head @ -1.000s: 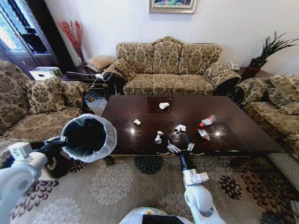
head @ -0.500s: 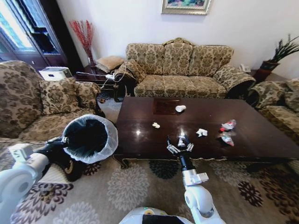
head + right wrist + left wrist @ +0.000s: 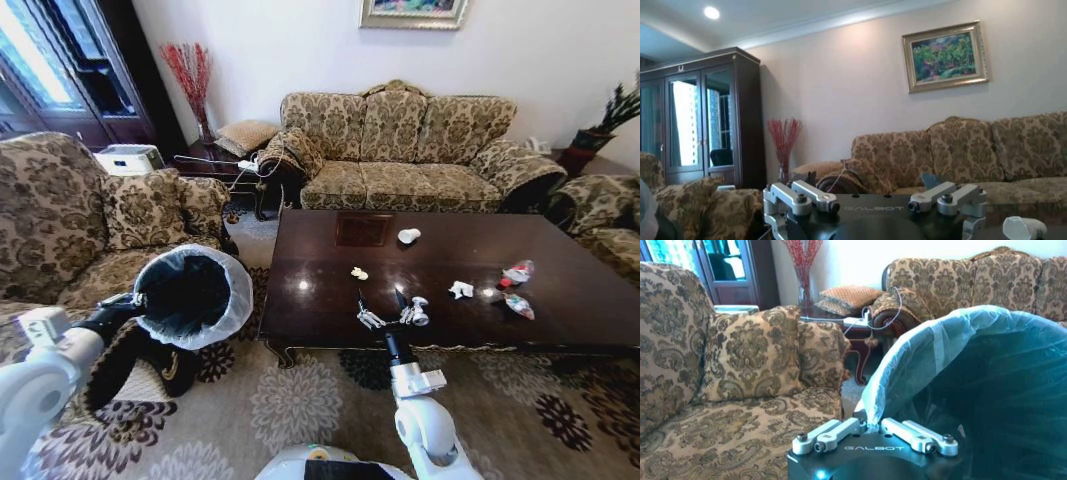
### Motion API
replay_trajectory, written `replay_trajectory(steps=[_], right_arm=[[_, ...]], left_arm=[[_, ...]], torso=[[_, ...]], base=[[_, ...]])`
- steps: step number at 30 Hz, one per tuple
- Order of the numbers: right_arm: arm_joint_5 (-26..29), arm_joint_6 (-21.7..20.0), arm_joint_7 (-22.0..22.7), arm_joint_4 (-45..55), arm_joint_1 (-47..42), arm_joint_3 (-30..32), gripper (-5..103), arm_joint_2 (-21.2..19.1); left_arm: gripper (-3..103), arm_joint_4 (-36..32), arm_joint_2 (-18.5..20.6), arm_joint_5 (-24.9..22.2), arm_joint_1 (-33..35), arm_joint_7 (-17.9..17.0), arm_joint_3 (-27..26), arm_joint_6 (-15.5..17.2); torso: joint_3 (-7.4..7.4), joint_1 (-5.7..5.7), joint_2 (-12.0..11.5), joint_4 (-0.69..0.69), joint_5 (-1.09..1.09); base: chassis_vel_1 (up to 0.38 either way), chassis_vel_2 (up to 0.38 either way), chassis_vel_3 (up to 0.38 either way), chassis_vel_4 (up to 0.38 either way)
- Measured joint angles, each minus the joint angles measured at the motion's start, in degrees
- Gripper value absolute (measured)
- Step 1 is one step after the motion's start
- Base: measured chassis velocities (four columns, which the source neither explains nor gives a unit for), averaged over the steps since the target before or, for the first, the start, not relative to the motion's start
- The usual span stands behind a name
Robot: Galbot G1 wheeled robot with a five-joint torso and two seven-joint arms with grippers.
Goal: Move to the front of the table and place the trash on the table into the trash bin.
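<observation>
The dark brown table (image 3: 560,320) fills the right half of the head view. On it lie the trash: a white cup (image 3: 408,236), a yellowish wad (image 3: 358,273), a white wad (image 3: 461,290), a red-labelled bottle (image 3: 518,272), a colourful wrapper (image 3: 519,306) and a small white piece (image 3: 420,313). My right gripper (image 3: 384,310) hovers open over the table's front edge, just left of that piece. My left gripper (image 3: 870,426) is shut on the bag-lined rim of the trash bin (image 3: 190,295), holding it left of the table. The cup (image 3: 1025,228) also shows in the right wrist view past the open right gripper (image 3: 870,186).
A patterned sofa (image 3: 410,150) stands behind the table, an armchair (image 3: 90,220) at the left behind the bin, another seat (image 3: 605,215) at the far right. A side table with cables (image 3: 235,165) sits in the back corner. Patterned carpet (image 3: 300,400) lies before the table.
The whole picture has shifted rightwards, so the camera has moved left along the table's front. The small white piece now lies right of my open right gripper. The bin stays held.
</observation>
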Motion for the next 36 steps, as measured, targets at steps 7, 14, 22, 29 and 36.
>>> replay_trajectory(steps=[7, 14, 22, 29, 36], right_arm=[[0.02, 0.00, 0.02, -0.01, 0.01, 0.05, 100, -0.02], [0.02, 0.00, 0.02, 0.00, 0.01, 0.02, 100, -0.01], [0.02, 0.01, 0.02, -0.01, 0.01, 0.02, 100, -0.01], [0.02, 0.01, 0.01, -0.01, 0.00, 0.02, 100, -0.01], [0.02, 0.01, 0.01, -0.01, 0.00, 0.02, 100, -0.01]], left_arm=[[0, -0.01, 0.00, -0.02, -0.01, 0.04, 0.01, 0.00], [0, 0.01, 0.00, -0.02, -0.01, 0.02, -0.01, 0.00], [0, 0.02, 0.00, -0.01, -0.01, 0.02, 0.00, 0.00], [0, 0.02, 0.00, -0.01, -0.01, 0.01, 0.00, 0.00], [0, 0.02, 0.00, 0.00, -0.01, 0.01, -0.01, 0.02]], torso=[[0.01, 0.02, -0.01, -0.03, 0.01], [0.00, 0.01, 0.00, -0.01, -0.02], [0.01, 0.02, -0.01, -0.02, 0.00], [0.01, 0.01, -0.01, -0.02, 0.00], [0.01, 0.01, -0.01, -0.02, -0.01]], base=[[0.000, 0.000, 0.000, 0.000], [0.000, 0.000, 0.000, 0.000], [0.000, 0.000, 0.000, 0.000], [0.000, 0.000, 0.000, 0.000], [0.000, 0.000, 0.000, 0.000]])
